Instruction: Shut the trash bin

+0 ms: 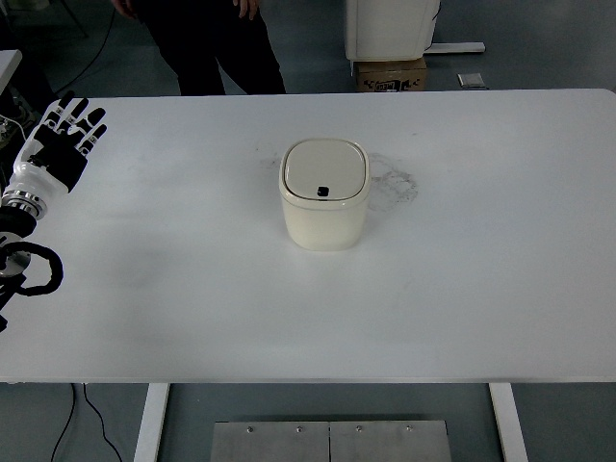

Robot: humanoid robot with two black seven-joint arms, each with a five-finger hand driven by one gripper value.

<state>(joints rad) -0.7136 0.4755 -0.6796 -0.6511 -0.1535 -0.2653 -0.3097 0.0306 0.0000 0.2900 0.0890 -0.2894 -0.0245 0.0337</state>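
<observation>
A cream trash bin [323, 196] stands upright near the middle of the white table [462, 289]. Its lid [324, 172] lies flat and shut, with a small black button near the front. My left hand [60, 141] hovers at the table's far left edge, well away from the bin, fingers spread and holding nothing. The right arm does not show.
A person in dark trousers [212, 43] stands behind the table at top left. A cardboard box [391, 74] and a white unit [393, 27] sit on the floor beyond the far edge. Faint scuff marks [397, 181] lie right of the bin.
</observation>
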